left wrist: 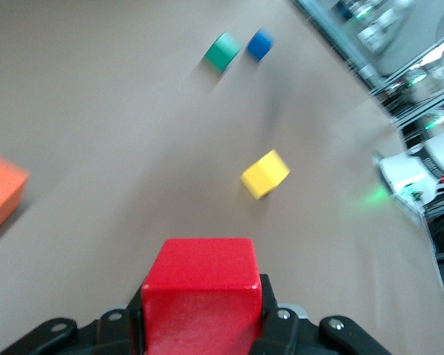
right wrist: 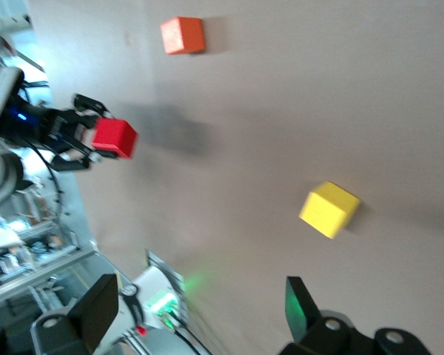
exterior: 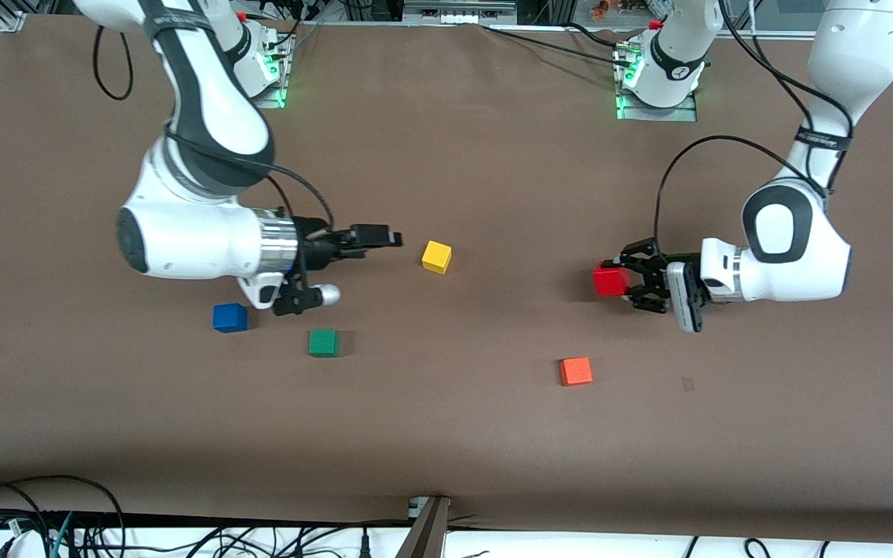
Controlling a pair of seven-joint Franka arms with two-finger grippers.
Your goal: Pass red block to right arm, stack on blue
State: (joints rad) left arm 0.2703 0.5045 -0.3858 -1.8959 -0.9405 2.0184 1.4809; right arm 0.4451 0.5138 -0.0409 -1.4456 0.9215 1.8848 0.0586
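The red block (exterior: 611, 280) hangs well above the table at the left arm's end, with my left gripper (exterior: 626, 280) shut on it. In the left wrist view the red block (left wrist: 203, 285) fills the space between the black fingers (left wrist: 270, 314). My right gripper (exterior: 384, 237) is open and holds nothing. It is tilted over bare table and points toward the yellow cube (exterior: 436, 256). From the right wrist the red block (right wrist: 115, 137) shows farther off. The blue cube (exterior: 229, 318) rests on the table below the right arm's wrist, toward the front camera.
A green cube (exterior: 323, 342) lies beside the blue one, slightly nearer to the front camera. An orange cube (exterior: 575, 371) sits nearer to the camera than the held red block. The brown table (exterior: 446, 434) stretches wide between the two arms.
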